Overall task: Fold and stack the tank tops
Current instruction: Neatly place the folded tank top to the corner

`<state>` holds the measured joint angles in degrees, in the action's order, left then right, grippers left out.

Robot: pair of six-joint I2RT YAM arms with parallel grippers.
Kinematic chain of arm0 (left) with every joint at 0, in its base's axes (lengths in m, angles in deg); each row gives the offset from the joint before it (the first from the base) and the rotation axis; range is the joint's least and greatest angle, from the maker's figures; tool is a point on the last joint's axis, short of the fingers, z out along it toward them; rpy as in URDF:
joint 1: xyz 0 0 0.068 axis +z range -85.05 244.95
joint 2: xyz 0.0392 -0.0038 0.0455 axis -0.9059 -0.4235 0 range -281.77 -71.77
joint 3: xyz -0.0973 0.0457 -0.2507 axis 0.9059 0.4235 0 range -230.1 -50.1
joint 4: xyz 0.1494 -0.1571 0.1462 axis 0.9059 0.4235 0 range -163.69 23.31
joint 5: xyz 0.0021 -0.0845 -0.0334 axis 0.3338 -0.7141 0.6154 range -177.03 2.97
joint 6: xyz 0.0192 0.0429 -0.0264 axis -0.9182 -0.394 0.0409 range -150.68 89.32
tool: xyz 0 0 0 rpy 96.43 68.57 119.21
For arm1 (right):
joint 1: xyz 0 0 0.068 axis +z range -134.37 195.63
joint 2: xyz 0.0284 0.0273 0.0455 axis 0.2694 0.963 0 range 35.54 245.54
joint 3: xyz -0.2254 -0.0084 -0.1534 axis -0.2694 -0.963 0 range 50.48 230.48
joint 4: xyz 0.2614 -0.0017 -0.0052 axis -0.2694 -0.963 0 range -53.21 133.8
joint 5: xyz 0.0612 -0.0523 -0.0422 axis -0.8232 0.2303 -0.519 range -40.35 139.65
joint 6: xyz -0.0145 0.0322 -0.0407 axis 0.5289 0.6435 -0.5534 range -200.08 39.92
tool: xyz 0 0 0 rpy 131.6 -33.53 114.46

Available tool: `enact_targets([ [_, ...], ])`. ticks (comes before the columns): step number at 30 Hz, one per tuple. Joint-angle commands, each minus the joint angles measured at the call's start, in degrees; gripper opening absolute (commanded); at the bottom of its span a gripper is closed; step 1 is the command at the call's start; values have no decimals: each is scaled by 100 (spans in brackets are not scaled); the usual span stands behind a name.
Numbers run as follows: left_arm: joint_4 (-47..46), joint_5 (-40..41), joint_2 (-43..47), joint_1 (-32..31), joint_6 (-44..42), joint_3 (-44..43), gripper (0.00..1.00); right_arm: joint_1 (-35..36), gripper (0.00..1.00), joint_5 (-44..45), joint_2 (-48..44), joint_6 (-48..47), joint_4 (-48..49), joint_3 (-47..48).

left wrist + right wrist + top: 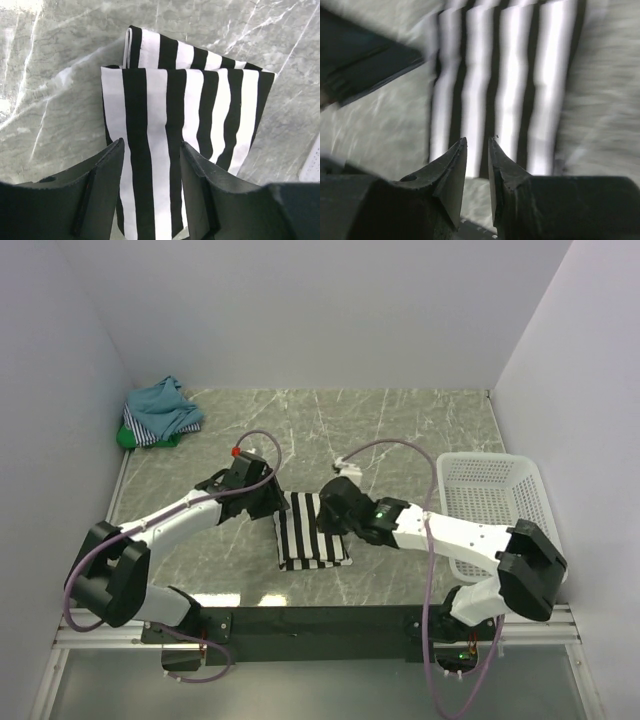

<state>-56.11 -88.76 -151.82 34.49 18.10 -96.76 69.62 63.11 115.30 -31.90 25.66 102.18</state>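
Observation:
The black-and-white striped tank top point(312, 532) lies folded into a flat rectangle on the marble table between both arms. My left gripper point(268, 502) hovers at its left edge, open; in the left wrist view the striped tank top point(185, 100) runs under the wide gap of the left gripper point(151, 145). My right gripper point(335, 505) is over the top's far right part. In the blurred right wrist view the right gripper point(477, 141) has its jaws a narrow gap apart, holding nothing, above the near edge of the striped tank top point(505, 85). Other tank tops point(160, 412), teal, thin-striped and green, lie heaped at the back left.
A white lattice basket point(495, 505) stands at the right, its corner point(312, 165) showing in the left wrist view. The left arm point(365, 65) appears dark at the upper left of the right wrist view. White walls enclose the table on three sides.

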Motion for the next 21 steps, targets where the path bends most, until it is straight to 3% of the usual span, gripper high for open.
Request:
enact_targets([
  [1, 79, -125, 174, 13, 27, 85, 54, 391, 31, -237, 310, -431, 344, 462],
  [9, -650, -994, 613, 557, 159, 929, 60, 902, 28, -738, 1751, -934, 714, 1193],
  [21, -1152, -1935, 561, 664, 106, 1422, 63, 1095, 15, -1152, 1990, -231, 1434, 69],
])
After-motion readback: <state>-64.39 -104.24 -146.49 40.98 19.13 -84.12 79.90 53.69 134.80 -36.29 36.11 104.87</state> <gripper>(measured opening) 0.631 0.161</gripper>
